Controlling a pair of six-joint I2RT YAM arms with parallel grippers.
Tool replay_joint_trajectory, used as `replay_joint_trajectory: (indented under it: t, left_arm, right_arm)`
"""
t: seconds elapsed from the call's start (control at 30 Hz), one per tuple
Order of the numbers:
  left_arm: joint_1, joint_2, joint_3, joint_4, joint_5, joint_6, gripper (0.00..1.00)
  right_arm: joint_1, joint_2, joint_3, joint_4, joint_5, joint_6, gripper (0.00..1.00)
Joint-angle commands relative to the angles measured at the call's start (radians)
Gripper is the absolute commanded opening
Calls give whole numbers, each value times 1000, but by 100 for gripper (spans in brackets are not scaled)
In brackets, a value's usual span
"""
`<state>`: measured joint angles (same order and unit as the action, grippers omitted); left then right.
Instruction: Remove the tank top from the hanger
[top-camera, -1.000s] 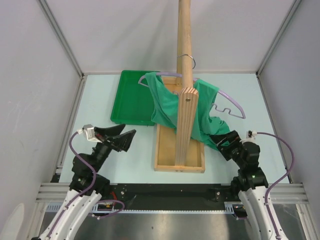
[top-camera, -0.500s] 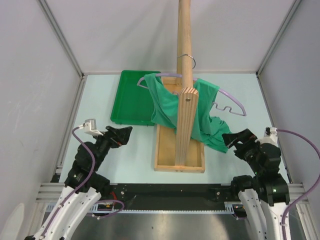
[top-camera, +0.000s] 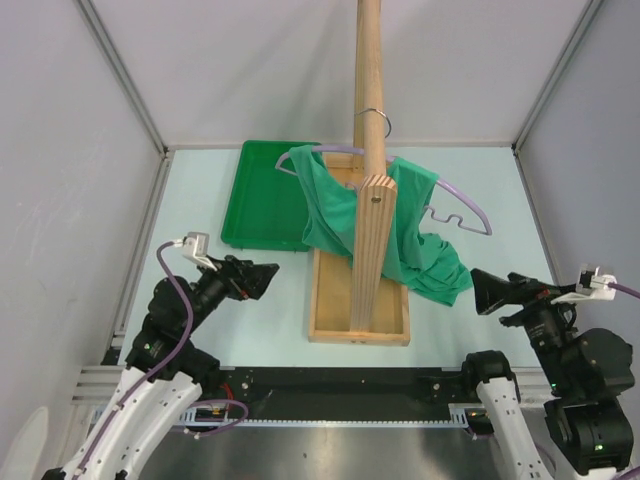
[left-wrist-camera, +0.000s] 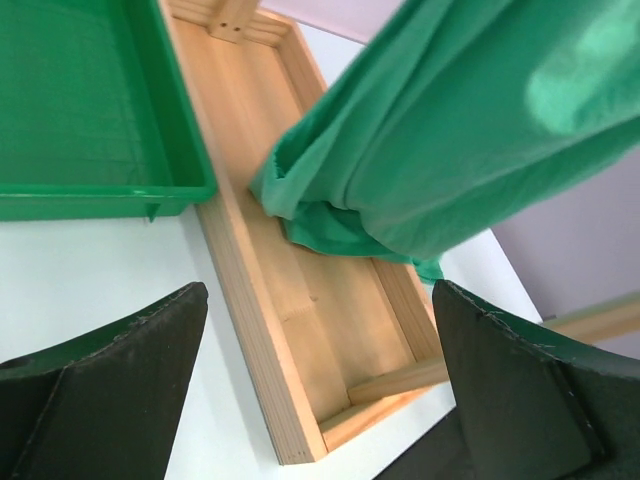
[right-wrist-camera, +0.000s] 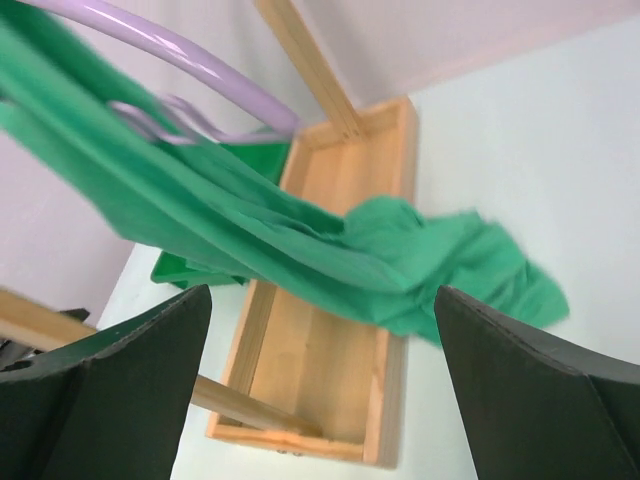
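The tank top (top-camera: 400, 235) hangs on the hanger (top-camera: 458, 203), at the middle of the table (top-camera: 200, 190). The hanger's metal hook (top-camera: 372, 115) is looped around the tall wooden pole (top-camera: 368, 60). The cloth drapes down both sides of the pole. Its lower hem falls partly into the open wooden base (top-camera: 330, 320) that carries the pole. A crumpled corner spills over the right rim of that base onto the table. The right arm of the hanger, with its wavy notches, stands bare beyond the cloth. On the left side, only the tip of the hanger shows past the cloth.

A green tray (top-camera: 262, 200) lies on the table just left of the wooden base, touching or nearly touching its far left corner.

The left gripper (top-camera: 262, 278) hovers well above the table, left of the wooden base and near the front edge of the green tray. It points toward the base. Its fingers (left-wrist-camera: 120, 380) are spread wide with nothing between them. It is clear of the cloth.

The right gripper (top-camera: 485, 290) is right of the base, near the spilled corner of the tank top and pointing toward it. From the overhead view, contact cannot be confirmed. In the right wrist view, its jaws are spread wide and hold nothing; the cloth lies beyond the fingertips.
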<state>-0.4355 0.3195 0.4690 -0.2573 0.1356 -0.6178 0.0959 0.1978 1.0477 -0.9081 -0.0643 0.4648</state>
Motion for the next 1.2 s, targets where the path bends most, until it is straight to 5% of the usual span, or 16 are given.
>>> replay_joint_trajectory:
  t: [0.0,0.2,0.5,0.63,0.77,1.17]
  left_arm:
    - [4,23,54,21,98,47,100]
    - [6,55,100,18,173,47,100]
    - [6,84,164,-30,228,67,100]
    - [6,104,203,-36,251,75,99]
    - [6,127,218,-28,262,76,99]
    - [6,161,218,3,302,69,99]
  right_arm:
    - [-1,104,92,173,-147,-201,100]
    - [-1,304,230,232,-413,-395,100]
    - [1,524,383,222,-460,-531,100]
    - [1,606,379,255,-687,-613,93]
    - [-1,669,408,301,-765,-609,80]
    - [7,856,512,462,-937,-563,82]
